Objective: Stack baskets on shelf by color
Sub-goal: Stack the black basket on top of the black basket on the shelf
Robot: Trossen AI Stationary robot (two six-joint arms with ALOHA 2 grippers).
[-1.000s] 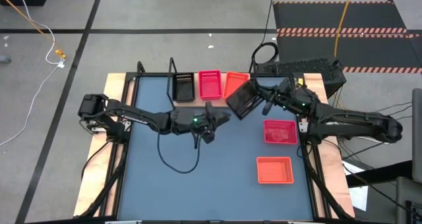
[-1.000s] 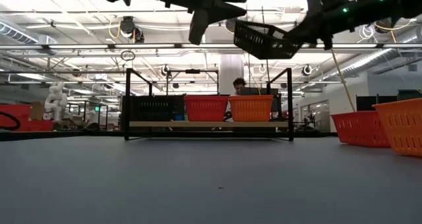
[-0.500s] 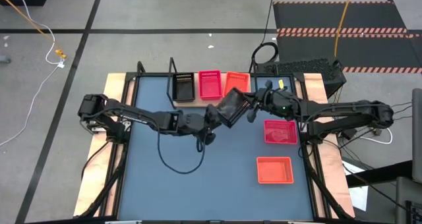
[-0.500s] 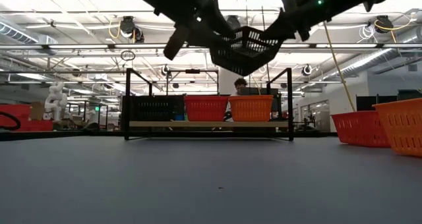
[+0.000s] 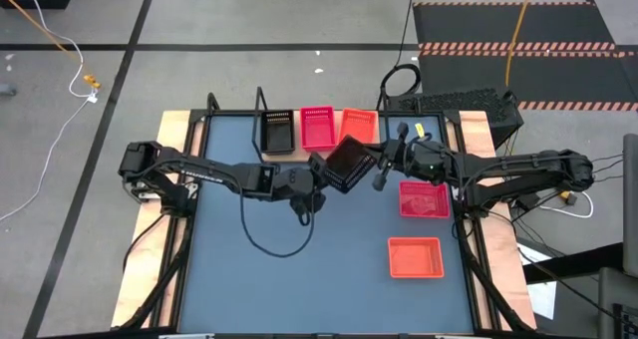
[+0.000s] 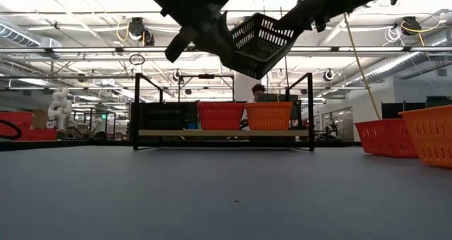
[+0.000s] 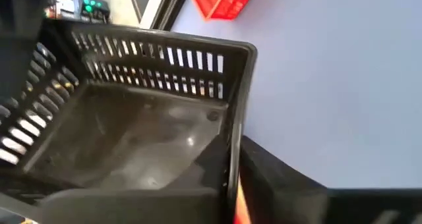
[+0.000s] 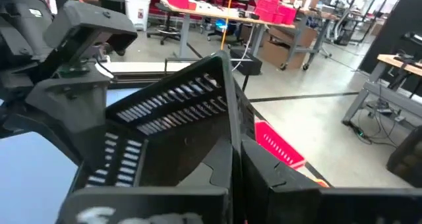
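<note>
A tilted black basket [image 5: 349,164] hangs above the desk [image 5: 299,279], pinched between right fingers [image 5: 377,166] and, seemingly, left fingers [image 5: 321,169] at opposite rims.

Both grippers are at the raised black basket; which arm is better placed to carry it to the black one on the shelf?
Left. The black basket hangs mid-table between the left gripper and right gripper. The shelf's black basket sits at its left end, so the left arm likely reaches it without crossing over.
</note>
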